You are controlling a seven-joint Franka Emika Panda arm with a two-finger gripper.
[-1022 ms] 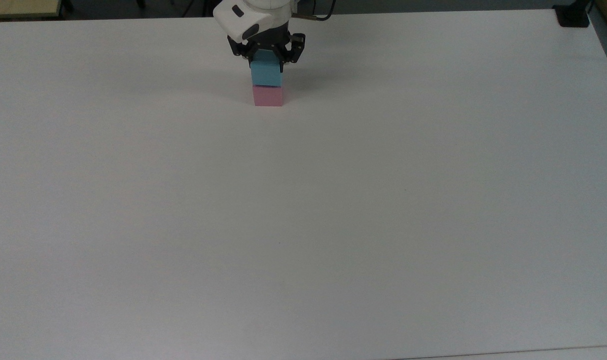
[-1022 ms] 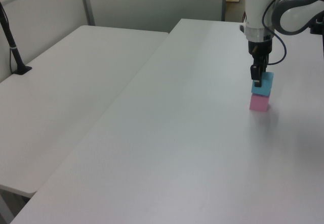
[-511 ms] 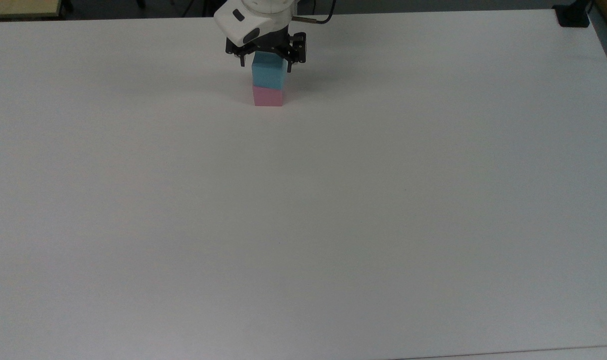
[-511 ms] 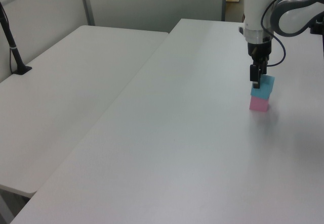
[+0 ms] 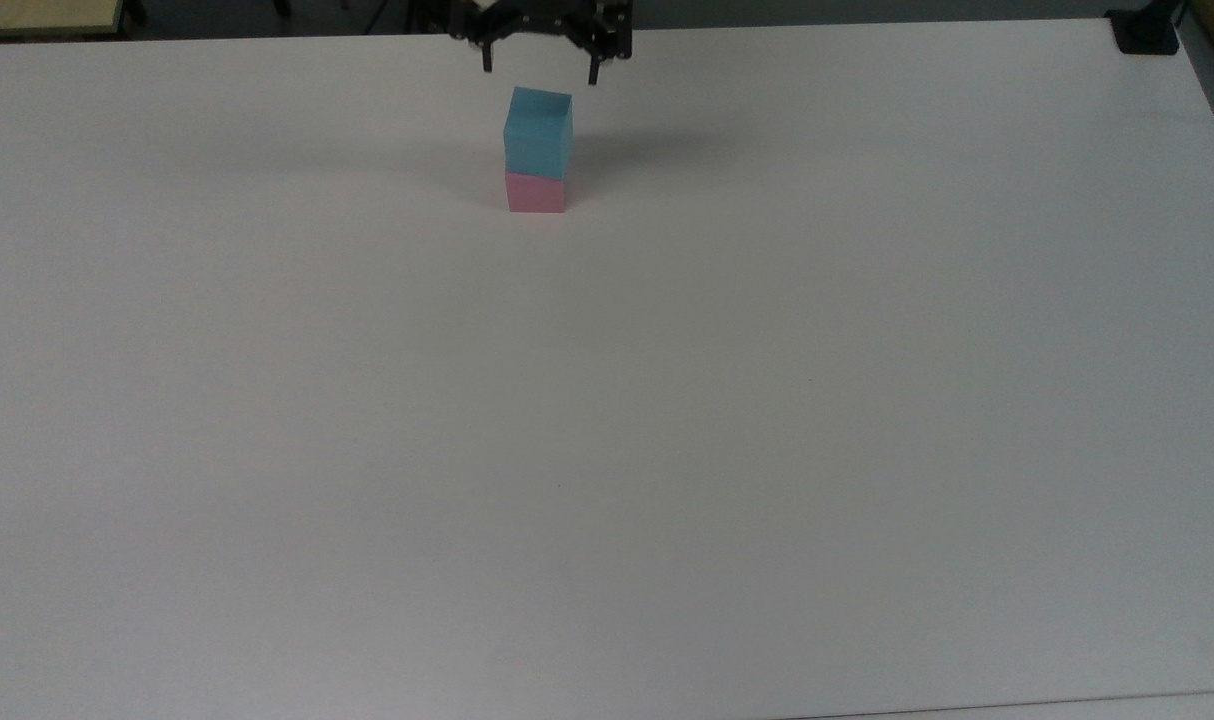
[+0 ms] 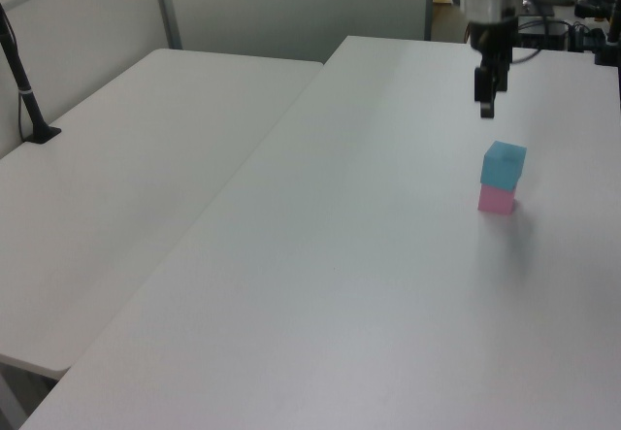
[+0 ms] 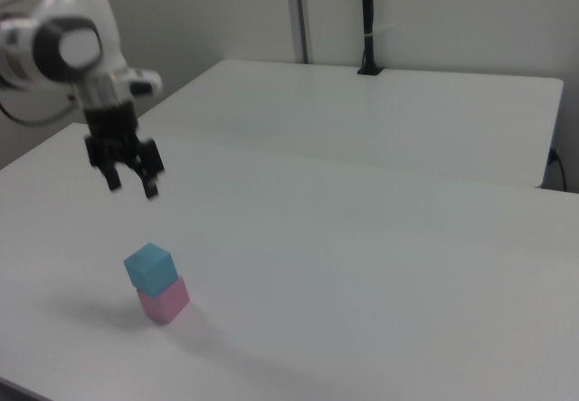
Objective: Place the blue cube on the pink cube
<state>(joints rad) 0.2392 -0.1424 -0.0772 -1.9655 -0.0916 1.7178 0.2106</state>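
The blue cube (image 5: 538,133) rests on top of the pink cube (image 5: 536,192), turned a little askew on it, near the far edge of the white table (image 5: 607,400). The same stack appears in the left view, blue cube (image 6: 504,163) on pink cube (image 6: 497,198), and in the right view, blue cube (image 7: 147,267) on pink cube (image 7: 164,300). My gripper (image 5: 539,67) hangs well above the stack, open, with nothing between its fingers. It is also seen in the left view, gripper (image 6: 485,110), and in the right view, gripper (image 7: 132,188).
A second white table (image 6: 126,158) adjoins the first in the left view's left. A black post (image 6: 24,90) stands on it, and a black clamp (image 5: 1145,35) sits at the top view's top-right corner.
My gripper has let go of the blue cube and risen straight up away from it. The blue cube stays on the pink cube.
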